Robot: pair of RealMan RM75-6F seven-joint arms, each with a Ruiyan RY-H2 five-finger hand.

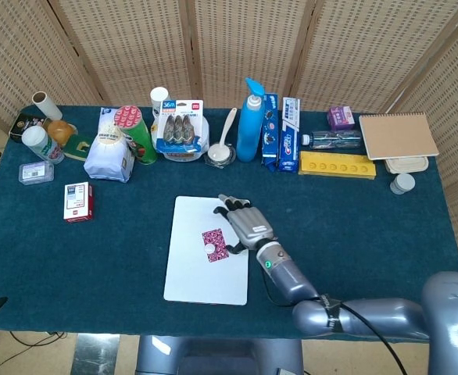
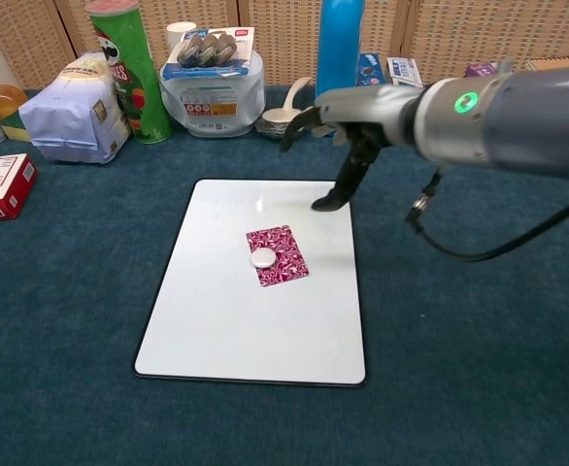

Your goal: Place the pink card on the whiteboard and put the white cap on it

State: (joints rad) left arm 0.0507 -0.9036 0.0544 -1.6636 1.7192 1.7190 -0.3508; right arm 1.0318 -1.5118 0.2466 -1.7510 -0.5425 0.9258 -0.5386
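White cap point(image 2: 263, 257) apart from right hand point(image 2: 348, 146)

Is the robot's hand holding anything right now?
No. The right hand is raised above the whiteboard with its fingers apart and nothing in them. The white cap sits on the pink card, apart from the hand. The left hand is just in view at the left edge.

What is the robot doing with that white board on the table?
The robot's right hand hangs open above the whiteboard, holding nothing. A pink card lies flat on the board, and a small white cap sits on top of the card. So both things are where the job wants them. The left hand is just in sight at the left edge. Bottles, boxes and snacks stand along the back of the table.
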